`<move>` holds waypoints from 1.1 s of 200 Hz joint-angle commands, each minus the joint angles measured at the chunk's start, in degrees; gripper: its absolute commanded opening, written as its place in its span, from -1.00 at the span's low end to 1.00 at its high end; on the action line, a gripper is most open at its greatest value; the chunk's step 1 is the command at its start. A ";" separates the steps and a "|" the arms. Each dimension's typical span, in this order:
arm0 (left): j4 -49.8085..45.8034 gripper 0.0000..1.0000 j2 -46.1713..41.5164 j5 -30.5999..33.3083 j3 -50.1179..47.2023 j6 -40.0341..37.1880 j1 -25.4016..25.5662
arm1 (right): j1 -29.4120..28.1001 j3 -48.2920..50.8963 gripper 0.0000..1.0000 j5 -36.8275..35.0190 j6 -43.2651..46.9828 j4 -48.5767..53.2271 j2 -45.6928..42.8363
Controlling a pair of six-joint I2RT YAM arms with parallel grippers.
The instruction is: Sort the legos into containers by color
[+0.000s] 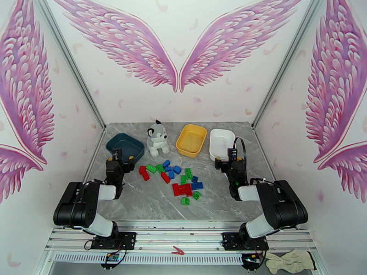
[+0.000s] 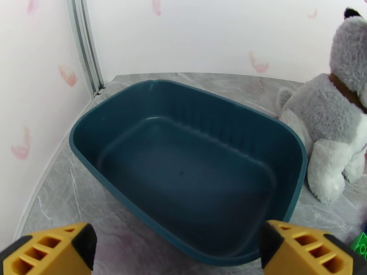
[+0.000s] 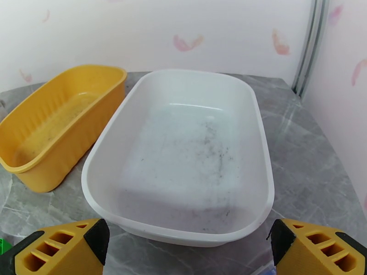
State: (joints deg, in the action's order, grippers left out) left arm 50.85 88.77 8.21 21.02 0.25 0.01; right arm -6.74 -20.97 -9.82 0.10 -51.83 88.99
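Red, green and blue legos (image 1: 176, 179) lie scattered in a loose pile at the table's middle. Three containers stand along the back: a dark teal tray (image 1: 130, 144) (image 2: 183, 175), a yellow tray (image 1: 191, 139) (image 3: 55, 124) and a white tray (image 1: 221, 143) (image 3: 183, 152). All three are empty. My left gripper (image 1: 117, 157) (image 2: 176, 248) hovers open at the teal tray's near edge. At the white tray's near edge my right gripper (image 1: 229, 157) (image 3: 186, 248) stands open too, nothing between its yellow fingers (image 3: 59, 248).
A grey-and-white plush dog (image 1: 157, 139) (image 2: 337, 111) sits between the teal and yellow trays. The booth's walls and metal corner posts (image 2: 85, 42) close in the table at left, back and right. A green brick's corner (image 2: 360, 246) peeks in at the lower right.
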 commanded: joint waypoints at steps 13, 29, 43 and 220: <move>-0.79 0.98 -1.07 -0.58 1.22 0.10 -0.14 | 0.34 -1.19 0.98 0.79 0.38 0.90 -0.08; -0.77 0.98 -1.05 -0.57 1.20 0.10 -0.19 | 0.38 -1.26 0.98 0.82 0.42 0.93 -0.11; -0.76 0.98 -1.06 -0.61 1.22 0.12 -0.19 | 0.40 -1.22 0.98 0.85 0.36 0.92 -0.07; -33.69 0.97 -28.97 10.40 10.20 10.60 7.79 | -0.91 -15.13 0.98 -7.66 -21.71 51.01 -29.97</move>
State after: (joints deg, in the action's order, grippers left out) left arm 31.59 67.31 15.81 25.58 2.48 6.70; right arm -7.33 -25.61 -19.64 -11.55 -25.34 61.58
